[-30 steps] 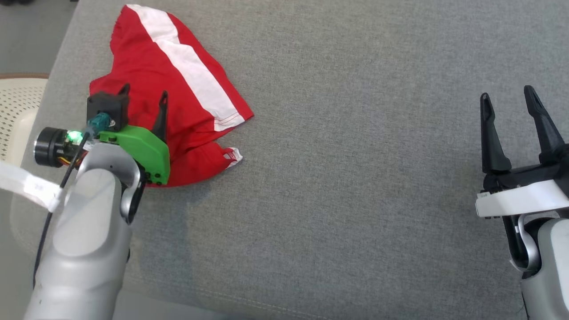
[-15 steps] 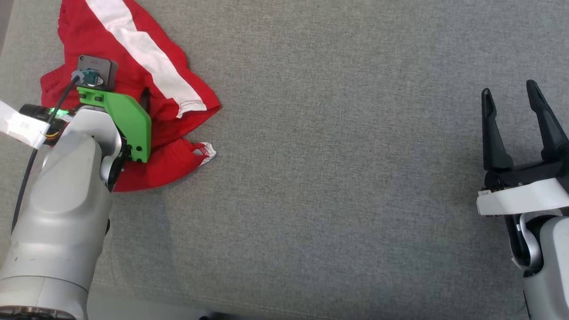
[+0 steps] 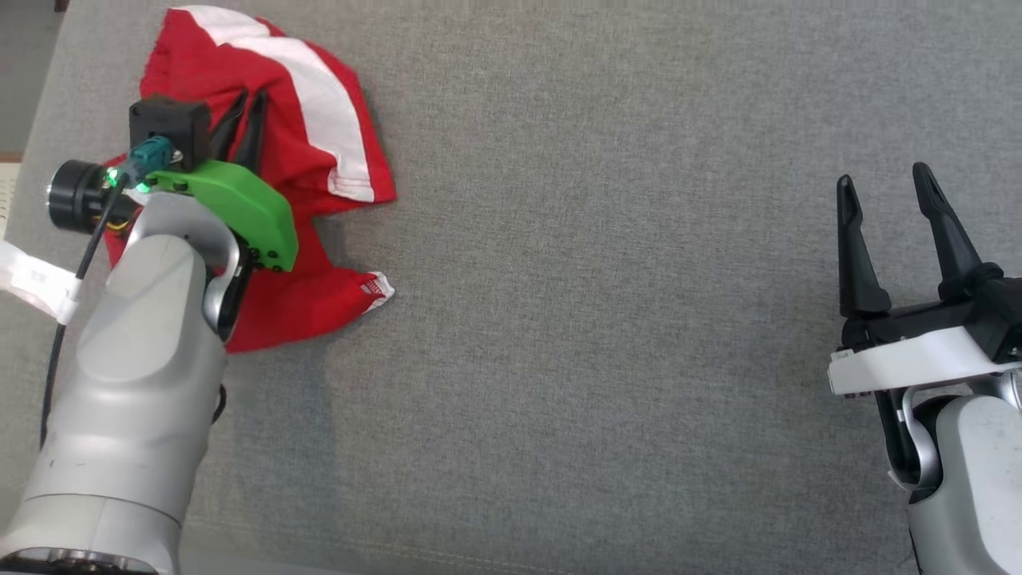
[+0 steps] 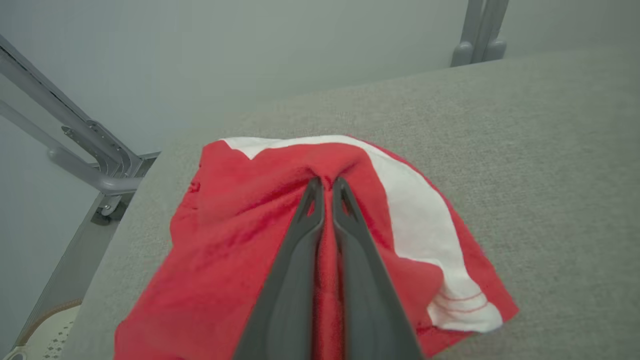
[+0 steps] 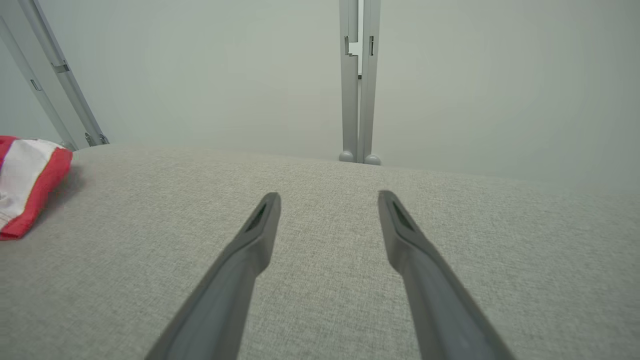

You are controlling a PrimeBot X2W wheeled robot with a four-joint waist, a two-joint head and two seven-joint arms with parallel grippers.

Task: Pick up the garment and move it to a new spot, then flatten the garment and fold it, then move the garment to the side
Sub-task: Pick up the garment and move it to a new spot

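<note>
The crumpled red, white-striped garment [image 3: 303,307] lay at the tabletop's [image 3: 607,335] far left. There the left hand [image 4: 324,184] pinched a raised fold, apparently to lift it. The right hand [image 3: 881,182] hovered spread, near right.

1. A grey woven fabric surface [image 3: 607,319] spreads across the head view, with a stitched seam [image 3: 479,557] running along its near edge.
2. Pale grey floor [image 3: 24,72] shows past the surface's left edge.
3. A plain, pale grey-green wall [image 5: 500,75] stands behind the surface under soft, even light.
4. A paired upright grey metal post [image 5: 358,85] with rounded feet stands at the far edge.
5. Slanted grey metal struts [image 4: 75,135] meet beside the left corner.
6. A cream perforated piece [image 4: 50,335] sits low beside the surface.
</note>
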